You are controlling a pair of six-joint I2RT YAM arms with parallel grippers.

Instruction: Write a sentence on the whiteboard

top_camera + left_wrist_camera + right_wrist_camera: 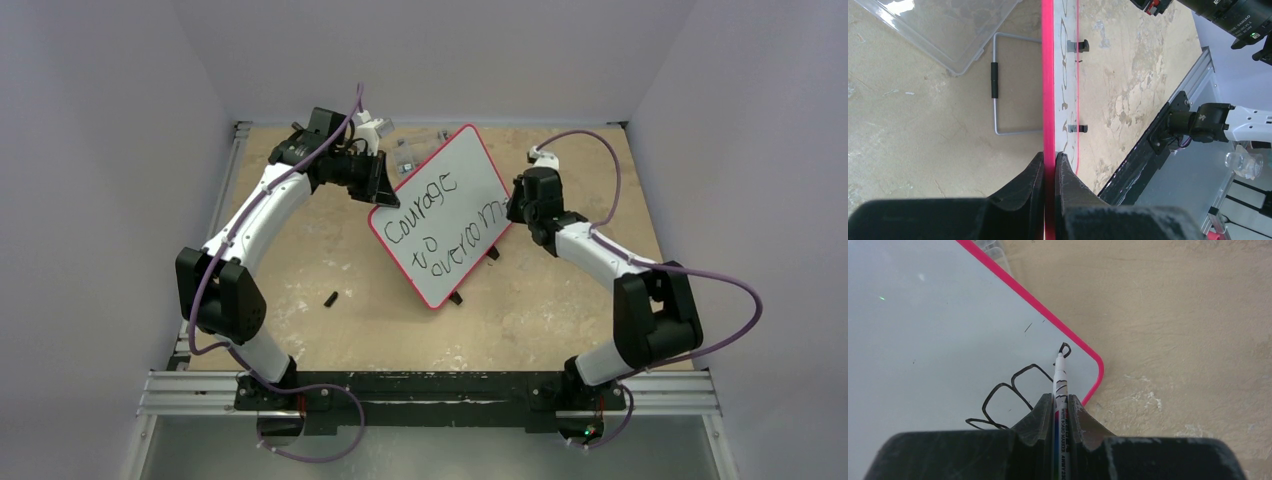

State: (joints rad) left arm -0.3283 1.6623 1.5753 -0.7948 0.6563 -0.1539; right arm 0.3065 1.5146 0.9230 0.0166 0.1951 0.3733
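Left wrist: left fingers clamp whiteboard rim | right fingers pinch marker

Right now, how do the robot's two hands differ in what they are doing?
The left hand is clamped on the pink frame of the whiteboard; the right hand grips a marker. The left hand sits at the board's left edge, the right hand at its right edge, with the marker tip at the end of the writing. Both are shut, with black fingers.
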